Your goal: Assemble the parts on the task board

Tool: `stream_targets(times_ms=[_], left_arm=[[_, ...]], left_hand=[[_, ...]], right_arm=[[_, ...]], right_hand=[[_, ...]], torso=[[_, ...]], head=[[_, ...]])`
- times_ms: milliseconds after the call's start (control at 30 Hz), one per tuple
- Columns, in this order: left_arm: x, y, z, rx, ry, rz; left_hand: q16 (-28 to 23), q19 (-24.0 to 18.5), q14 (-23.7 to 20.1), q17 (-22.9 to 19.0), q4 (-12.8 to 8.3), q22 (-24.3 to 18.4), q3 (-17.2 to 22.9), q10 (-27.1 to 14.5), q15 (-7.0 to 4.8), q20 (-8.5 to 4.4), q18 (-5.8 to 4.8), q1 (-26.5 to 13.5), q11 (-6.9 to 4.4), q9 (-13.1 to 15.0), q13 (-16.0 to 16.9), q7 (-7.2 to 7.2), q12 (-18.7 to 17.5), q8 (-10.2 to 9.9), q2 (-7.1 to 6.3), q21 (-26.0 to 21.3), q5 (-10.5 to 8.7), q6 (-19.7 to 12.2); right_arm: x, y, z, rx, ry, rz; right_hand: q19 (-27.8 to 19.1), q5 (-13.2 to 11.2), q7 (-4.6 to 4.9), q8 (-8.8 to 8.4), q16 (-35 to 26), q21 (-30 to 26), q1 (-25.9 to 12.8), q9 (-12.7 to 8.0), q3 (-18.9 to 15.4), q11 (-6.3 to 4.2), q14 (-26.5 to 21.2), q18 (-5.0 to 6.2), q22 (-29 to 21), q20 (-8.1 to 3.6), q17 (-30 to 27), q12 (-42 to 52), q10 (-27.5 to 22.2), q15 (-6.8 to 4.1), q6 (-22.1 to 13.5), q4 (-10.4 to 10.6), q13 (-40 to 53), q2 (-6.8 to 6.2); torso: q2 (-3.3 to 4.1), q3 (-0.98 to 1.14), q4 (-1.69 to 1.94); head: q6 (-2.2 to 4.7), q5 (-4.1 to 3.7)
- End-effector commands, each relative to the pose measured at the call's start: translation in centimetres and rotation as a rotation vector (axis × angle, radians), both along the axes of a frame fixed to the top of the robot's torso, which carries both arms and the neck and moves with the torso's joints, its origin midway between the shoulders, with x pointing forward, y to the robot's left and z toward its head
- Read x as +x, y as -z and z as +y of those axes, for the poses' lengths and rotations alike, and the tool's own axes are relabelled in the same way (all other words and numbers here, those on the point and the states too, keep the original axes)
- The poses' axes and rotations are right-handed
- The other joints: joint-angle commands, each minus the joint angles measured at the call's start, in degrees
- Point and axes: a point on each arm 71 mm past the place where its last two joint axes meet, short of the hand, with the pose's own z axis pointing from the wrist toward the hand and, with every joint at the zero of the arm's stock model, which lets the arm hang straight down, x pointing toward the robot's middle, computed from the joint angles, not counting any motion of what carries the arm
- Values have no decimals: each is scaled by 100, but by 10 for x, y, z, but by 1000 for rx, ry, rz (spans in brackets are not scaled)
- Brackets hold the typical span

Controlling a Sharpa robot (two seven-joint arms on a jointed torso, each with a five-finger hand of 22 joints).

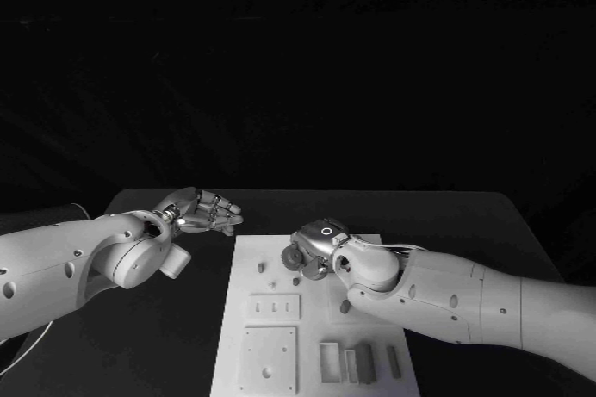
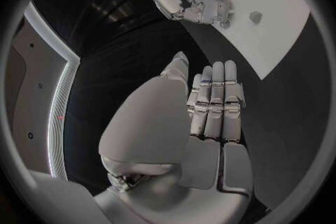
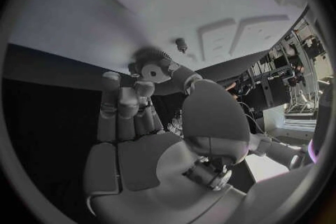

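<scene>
A: Right hand [image 1: 313, 251], pose?
B: It is hovering over the task board's [image 1: 236, 328] far end, fingers pinching a small toothed gear [image 3: 150, 65] above a short peg [image 3: 181, 43].
A: Left hand [image 1: 199, 211]?
B: It is hanging over the black table [image 1: 174, 328] beside the board, fingers straight, together, holding nothing.
A: Board finish?
B: Flat white plate, showing rectangular recesses and slots.

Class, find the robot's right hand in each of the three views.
Head view: right hand over the board's upper middle, holding a gear.
Left wrist view: right hand beyond the left hand, at the board's edge.
Right wrist view: right hand mid-circle, fingers around the gear.
Shared landmark: the board.
</scene>
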Motion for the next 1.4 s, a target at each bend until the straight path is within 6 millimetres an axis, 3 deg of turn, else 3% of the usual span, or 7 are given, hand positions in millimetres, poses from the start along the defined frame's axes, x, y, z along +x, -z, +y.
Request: stream_targets(times_ms=[33,500,800,1033,1400], left_arm=[[0,-1,-2,-3,15,-3],[0,-1,-3,-3,17,-3],[0,-1,-3,-3,16,-3],[0,-1,-2,-3,15,-3],[-1,-1,-2,-3,14,-1]], left_hand=[[-21,34,40,6,-3,10,37,-25,-14,-20,86,-24,-3,2,9,-9,-30,-31,-34,-27,0,-38],[-25,34,40,10,-2,11,39,-26,-14,-20,85,-24,-3,3,10,-8,-32,-32,-34,-29,0,-40],[-28,35,41,12,-2,12,40,-26,-14,-20,85,-25,-2,3,11,-7,-34,-33,-33,-30,0,-42],[-29,35,42,14,-2,12,40,-25,-14,-20,85,-25,-2,3,12,-7,-35,-33,-34,-30,0,-43],[-32,35,43,17,-1,13,40,-25,-14,-20,85,-27,-2,4,12,-6,-37,-34,-36,-31,0,-45]], right_arm=[[-1,-1,0,10,2,-5],[-1,-1,3,20,-3,2],[-1,0,5,13,-7,13],[0,1,3,2,0,18],[2,2,0,-3,16,15]], right_hand=[[12,-10,166,-23,-36,-37,-1,-8,-4,108,5,88,79,-10,-6,8,-228,38,287,41,-8,-80],[20,-9,165,-14,-33,-37,20,-11,10,108,11,88,81,-15,-5,18,-229,40,297,97,-14,-67],[19,-15,114,90,-17,-25,188,20,-23,63,27,88,99,-28,1,58,-213,5,455,4,-24,175],[12,-12,83,146,-18,-23,207,45,-66,34,29,88,101,-25,0,68,-209,-20,542,-53,-32,232],[1,-5,129,55,-40,-51,88,3,-89,75,1,88,88,-7,-6,62,-247,6,375,79,-55,-70]], torso=[[2,5,-1],[2,-1,2],[1,-8,7],[-1,-9,6],[2,2,-6]], head=[[2,1],[12,-7],[7,-11],[5,-6],[5,6]])
